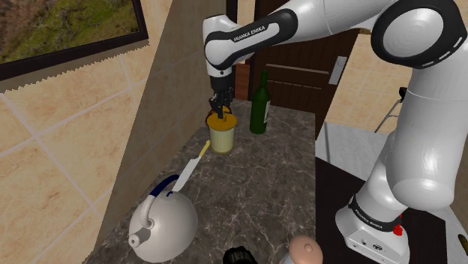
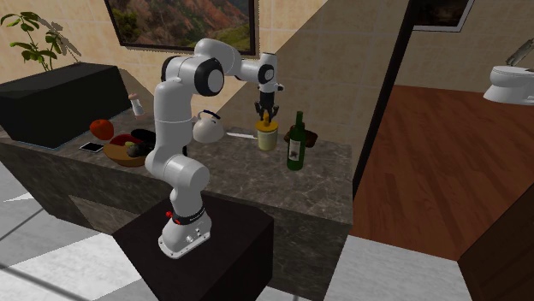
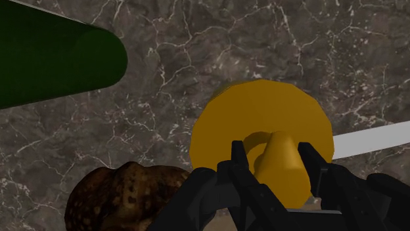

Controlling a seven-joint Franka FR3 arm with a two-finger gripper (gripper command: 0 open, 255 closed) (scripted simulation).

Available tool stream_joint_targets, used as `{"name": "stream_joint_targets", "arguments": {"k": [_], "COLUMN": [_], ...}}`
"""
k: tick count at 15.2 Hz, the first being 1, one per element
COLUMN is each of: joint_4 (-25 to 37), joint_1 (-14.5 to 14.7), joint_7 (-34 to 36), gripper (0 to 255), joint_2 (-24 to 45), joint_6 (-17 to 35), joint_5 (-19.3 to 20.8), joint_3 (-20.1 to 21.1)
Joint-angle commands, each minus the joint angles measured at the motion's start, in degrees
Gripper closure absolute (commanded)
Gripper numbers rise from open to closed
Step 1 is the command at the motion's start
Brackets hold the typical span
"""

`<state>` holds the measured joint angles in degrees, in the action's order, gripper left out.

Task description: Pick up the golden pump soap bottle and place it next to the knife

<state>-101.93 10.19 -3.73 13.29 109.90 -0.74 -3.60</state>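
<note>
Kettle (image 1: 163,221): white, by the countertop (image 1: 255,187)'s wall edge.
Knife (image 1: 191,166): along that edge, handle end just beside the bottle.
Soap bottle (image 1: 222,135): upright, gold-topped, toward the far end.
Gripper (image 1: 219,114): clasps its pump (image 3: 282,161).
Wine bottle (image 1: 259,105): green, near.

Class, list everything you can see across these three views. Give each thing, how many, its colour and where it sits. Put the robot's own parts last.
soap bottle: one, pale yellow with a golden pump top, by the knife's handle end
knife: one, white blade, lying between soap bottle and kettle
kettle: one, whitish grey, at the knife's other end
wine bottle: one, dark green, upright beside the soap bottle
brown lump: one, mottled brown, on the counter near the soap bottle
counter: one, dark marbled, under all of these
arm: one, white with dark joints
end effector: one, black, clasping the pump top
</note>
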Motion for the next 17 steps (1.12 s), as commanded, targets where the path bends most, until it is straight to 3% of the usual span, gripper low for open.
{"name": "stream_joint_targets", "arguments": {"k": [1,2,7,11,17], "joint_4": [0.02,0.03,0.03,6.44,6.44], "joint_1": [0.0,0.0,0.0,-0.02,-0.02], "joint_7": [0.0,0.0,0.0,0.05,0.05], "gripper": [255,0,0,0,0], "joint_2": [-0.01,-0.01,0.0,-0.7,-0.7], "joint_6": [0.02,0.02,0.02,-7.08,-7.08], "joint_5": [0.0,0.0,0.0,0.07,0.07], "joint_3": [0.0,0.0,0.0,-0.03,-0.03]}}
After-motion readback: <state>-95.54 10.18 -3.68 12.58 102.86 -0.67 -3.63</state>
